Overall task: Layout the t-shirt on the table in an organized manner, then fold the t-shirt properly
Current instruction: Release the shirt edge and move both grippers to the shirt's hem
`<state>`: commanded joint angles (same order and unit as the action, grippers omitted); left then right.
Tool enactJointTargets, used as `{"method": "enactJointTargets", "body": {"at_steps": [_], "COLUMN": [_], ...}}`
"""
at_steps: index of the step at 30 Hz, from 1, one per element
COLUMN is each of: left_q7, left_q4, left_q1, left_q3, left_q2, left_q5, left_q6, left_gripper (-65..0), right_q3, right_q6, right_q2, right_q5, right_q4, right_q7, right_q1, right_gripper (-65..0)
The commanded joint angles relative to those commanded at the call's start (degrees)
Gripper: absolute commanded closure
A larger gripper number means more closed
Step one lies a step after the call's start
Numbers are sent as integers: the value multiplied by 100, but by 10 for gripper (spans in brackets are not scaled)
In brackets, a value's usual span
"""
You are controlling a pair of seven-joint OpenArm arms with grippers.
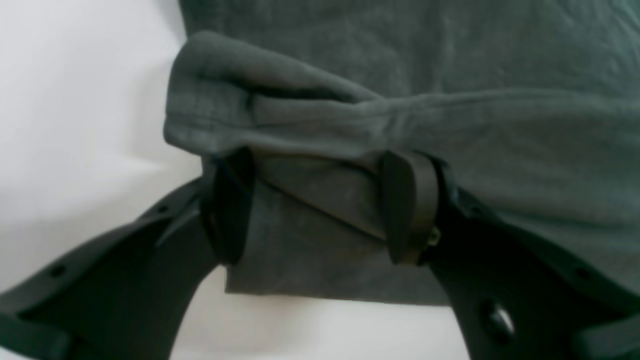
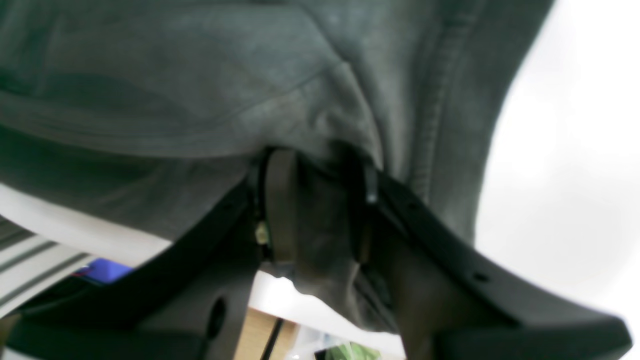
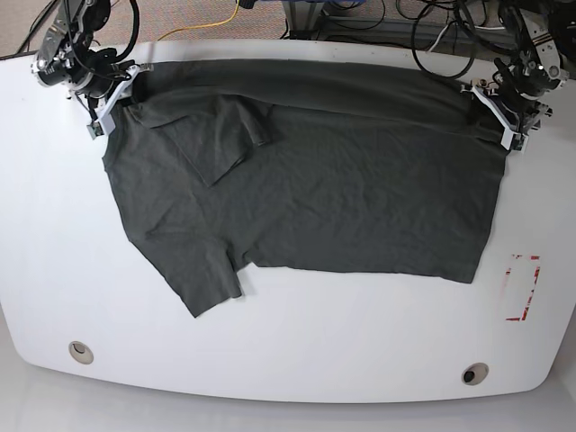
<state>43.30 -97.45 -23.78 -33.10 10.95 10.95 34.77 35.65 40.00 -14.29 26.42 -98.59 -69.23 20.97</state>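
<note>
Both grippers down on the shirt's far edge

Your t-shirt (image 3: 360, 180) spreads across the white table (image 3: 297, 351), its far edge folded over. Your left gripper's (image 1: 317, 205) jaws stand apart over that fold; your right gripper's (image 2: 312, 210) stand apart too, cloth between them

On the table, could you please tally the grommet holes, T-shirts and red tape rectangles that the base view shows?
Grommet holes: 2
T-shirts: 1
Red tape rectangles: 1
Total: 4
</note>
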Motion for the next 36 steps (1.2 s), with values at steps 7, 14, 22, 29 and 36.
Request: {"method": "enactJointTargets", "body": {"at_steps": [7,14,22,29,36], "left_q7": [9,598,1213,1697,1697], "left_q4": [-273,-633,-1363,-1556,-1512], "left_q1": [-176,-70,404,1046,2004], "left_q3": [-88,-211,-352,-360,-281], "left_q2": [-35,-26,-35,-18,-26], "left_q5": [9,18,26,18,-26], "left_q6": [9,18,343,523,523], "left_gripper": [-378,-378,-381,-381,-381], "right_q3": [0,18,141,730,703], "right_q6": [0,0,0,0,0], "right_q2": [-9,26,220,193,193], "right_q5": [9,26,44,325,-220], "right_q4": [-26,-475,-1829,-1714,-1178], "right_q7": [-9,-35,-246,-316,-299], "right_q1": [53,185,255,-352,-1653], "right_gripper": [-160,-162,-289,-552,-639]}}
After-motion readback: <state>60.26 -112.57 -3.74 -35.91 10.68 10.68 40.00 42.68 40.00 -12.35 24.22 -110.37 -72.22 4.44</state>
